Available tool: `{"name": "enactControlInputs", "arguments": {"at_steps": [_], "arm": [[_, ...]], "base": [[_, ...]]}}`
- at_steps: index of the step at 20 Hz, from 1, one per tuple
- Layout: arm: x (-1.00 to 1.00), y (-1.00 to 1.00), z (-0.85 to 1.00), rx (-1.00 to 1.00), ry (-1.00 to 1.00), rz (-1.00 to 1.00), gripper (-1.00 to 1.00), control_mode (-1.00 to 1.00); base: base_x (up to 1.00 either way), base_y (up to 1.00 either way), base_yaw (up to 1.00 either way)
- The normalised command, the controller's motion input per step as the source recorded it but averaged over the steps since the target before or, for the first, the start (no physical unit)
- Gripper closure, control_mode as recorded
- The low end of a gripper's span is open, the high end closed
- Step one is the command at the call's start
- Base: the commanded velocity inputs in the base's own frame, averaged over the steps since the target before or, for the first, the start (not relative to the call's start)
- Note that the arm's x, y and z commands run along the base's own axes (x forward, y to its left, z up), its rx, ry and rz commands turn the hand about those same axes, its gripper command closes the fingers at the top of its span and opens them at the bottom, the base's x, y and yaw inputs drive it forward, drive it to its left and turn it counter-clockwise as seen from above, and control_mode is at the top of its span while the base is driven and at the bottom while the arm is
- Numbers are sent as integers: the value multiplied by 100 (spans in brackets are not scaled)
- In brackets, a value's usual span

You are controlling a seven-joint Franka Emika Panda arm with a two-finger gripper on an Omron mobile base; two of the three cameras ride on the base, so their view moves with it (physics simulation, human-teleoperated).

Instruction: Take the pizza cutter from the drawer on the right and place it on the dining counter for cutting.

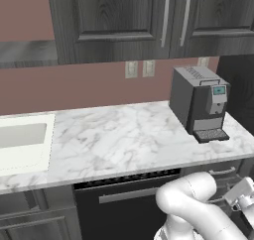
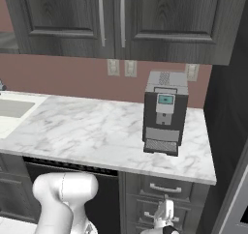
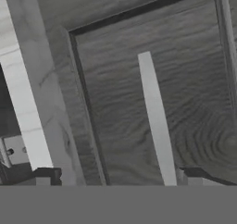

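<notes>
Two-finger gripper (image 3: 115, 176) faces dark grey wood-grain drawer front (image 3: 185, 93), jaws spread wide, nothing held. Long pale bar handle (image 3: 156, 119) runs lengthwise away from jaws, lying between fingertips, nearer right one. Pizza cutter unseen, presumably inside closed drawer.

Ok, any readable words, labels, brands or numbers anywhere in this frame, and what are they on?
None can be read.
Coffee machine: its small blue screen shows no legible characters, too small and blurred.
Wall outlets: blank plates.
Drawer front before the open gripper: plain wood grain with a handle, no markings.
</notes>
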Motion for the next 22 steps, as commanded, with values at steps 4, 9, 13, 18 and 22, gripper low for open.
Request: {"name": "enactControlInputs", "arguments": {"at_steps": [4, 9, 13, 18, 22], "arm": [[26, 4, 0, 0, 8, -9, -100, -100], [23, 7, 0, 0, 17, -7, -100, -100], [23, 0, 0, 0, 19, -2, -100, -100], [31, -5, -7, 0, 6, 0, -100, -100], [28, -7, -34, 0, 0, 0, -100, -100]], "base": [[0, 0, 0], [0, 0, 0], [0, 0, 0], [0, 0, 0], [0, 0, 0]]}}
